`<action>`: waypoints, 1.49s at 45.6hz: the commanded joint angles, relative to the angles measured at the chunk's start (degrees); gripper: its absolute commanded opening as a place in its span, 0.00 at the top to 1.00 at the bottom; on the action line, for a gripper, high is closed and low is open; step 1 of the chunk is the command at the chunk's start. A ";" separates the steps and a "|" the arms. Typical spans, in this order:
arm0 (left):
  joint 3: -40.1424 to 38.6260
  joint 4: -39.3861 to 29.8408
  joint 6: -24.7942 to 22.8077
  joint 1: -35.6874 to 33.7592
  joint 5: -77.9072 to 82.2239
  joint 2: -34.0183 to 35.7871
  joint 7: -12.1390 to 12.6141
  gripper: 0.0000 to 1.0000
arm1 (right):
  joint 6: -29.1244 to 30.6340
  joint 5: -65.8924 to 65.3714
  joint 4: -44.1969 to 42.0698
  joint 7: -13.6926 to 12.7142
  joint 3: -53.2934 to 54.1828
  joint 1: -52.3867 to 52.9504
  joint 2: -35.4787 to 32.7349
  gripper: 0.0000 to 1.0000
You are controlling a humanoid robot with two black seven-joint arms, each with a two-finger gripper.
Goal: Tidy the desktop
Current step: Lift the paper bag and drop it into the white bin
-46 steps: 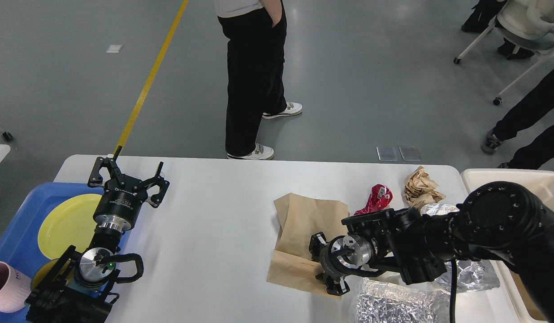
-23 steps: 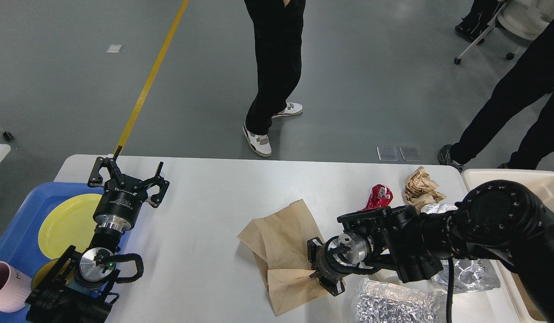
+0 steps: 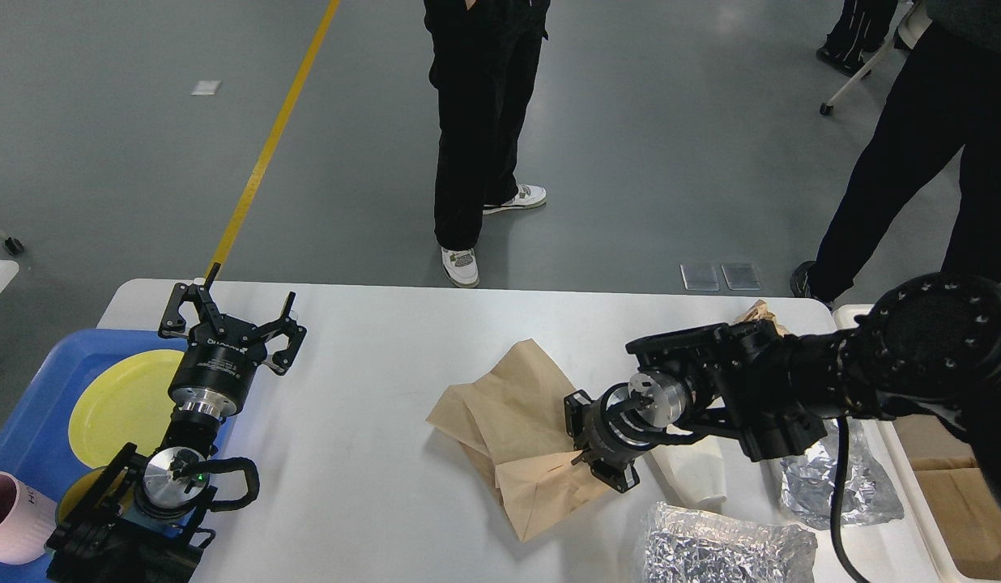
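Note:
The white desktop [image 3: 371,356] fills the lower part of the head view. A creased brown paper bag [image 3: 509,421] lies partly lifted near its middle. My right gripper [image 3: 583,453] is shut on the bag's right edge, with the arm coming in from the right just above the table. My left gripper [image 3: 229,324] hangs open over the table's left end, beside the blue tray [image 3: 23,413], and holds nothing.
The tray carries a yellow plate [image 3: 120,397] and a pale mug [image 3: 6,518]. Crumpled foil [image 3: 727,551] and more foil [image 3: 832,486] lie front right beside a tipped white cup [image 3: 695,474]. A cream bin [image 3: 913,453] stands at the right edge. People stand beyond the table.
My right gripper has dragged the paper bag left, crumpled it, then risen a little with it. The arm now covers the red wrapper and most of the crumpled paper. The left arm stayed still.

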 commanded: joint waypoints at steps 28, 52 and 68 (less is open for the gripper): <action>0.00 -0.06 -0.04 0.00 0.01 0.00 0.01 0.03 | 42.81 -31.30 28.33 0.44 -20.33 56.32 -17.01 1.00; 0.00 -0.06 0.05 0.00 0.01 0.00 0.01 0.03 | 36.40 -36.82 22.90 0.79 -40.73 53.00 -29.91 1.00; 0.00 0.03 0.05 0.00 0.01 0.00 0.01 0.03 | 24.89 -43.69 -10.22 0.88 -27.12 14.87 -46.63 1.00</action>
